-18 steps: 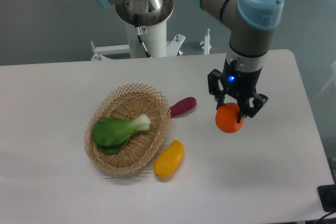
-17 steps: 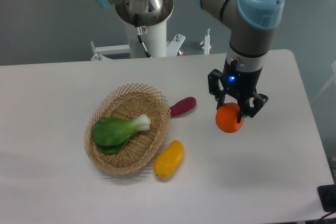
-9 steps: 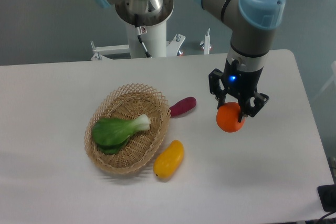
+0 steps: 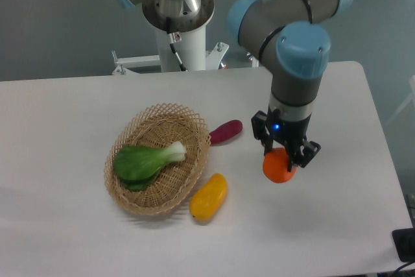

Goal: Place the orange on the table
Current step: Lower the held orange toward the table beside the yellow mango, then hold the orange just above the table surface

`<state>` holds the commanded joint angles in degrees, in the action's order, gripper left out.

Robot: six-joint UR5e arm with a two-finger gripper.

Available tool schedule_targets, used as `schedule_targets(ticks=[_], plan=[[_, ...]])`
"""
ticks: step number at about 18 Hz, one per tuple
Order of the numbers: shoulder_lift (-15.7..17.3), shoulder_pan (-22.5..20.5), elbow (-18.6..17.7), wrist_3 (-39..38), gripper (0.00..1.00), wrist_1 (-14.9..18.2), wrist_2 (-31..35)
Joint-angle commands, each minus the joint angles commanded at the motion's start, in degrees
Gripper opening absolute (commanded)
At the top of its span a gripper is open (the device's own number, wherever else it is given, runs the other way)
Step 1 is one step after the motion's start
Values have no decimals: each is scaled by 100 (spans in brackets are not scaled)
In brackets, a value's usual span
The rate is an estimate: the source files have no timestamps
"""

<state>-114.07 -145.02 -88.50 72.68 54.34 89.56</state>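
Observation:
The small round orange (image 4: 278, 167) is held between the fingers of my gripper (image 4: 281, 154), which is shut on it from above. It hangs high over the white table (image 4: 337, 212), right of the middle; it does not touch the surface. The arm's wrist stands upright above it and hides the orange's top.
A woven wicker basket (image 4: 192, 167) with a green leafy vegetable (image 4: 146, 161) sits left of centre. A purple oblong vegetable (image 4: 225, 132) lies by its right rim. A yellow-orange oblong fruit (image 4: 209, 196) lies at its lower right. The robot base (image 4: 181, 24) stands at the back.
The gripper with the orange has moved down and slightly left and toward the front, closer to the tabletop. The arm's upper joints have swung left. The other objects have not moved.

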Motion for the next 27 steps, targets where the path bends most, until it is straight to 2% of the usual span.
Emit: schedule_targets(ticks=[2,4,9,14,27], plan=[[-246,9,-9,52,48,-318,131],[-483,18,17,70,48,-468,508],[-686,35,-167,114,48,-495,572],[-695,123,-386,158,48,-503,563],[-695,132,-414,158,49,-495,563]])
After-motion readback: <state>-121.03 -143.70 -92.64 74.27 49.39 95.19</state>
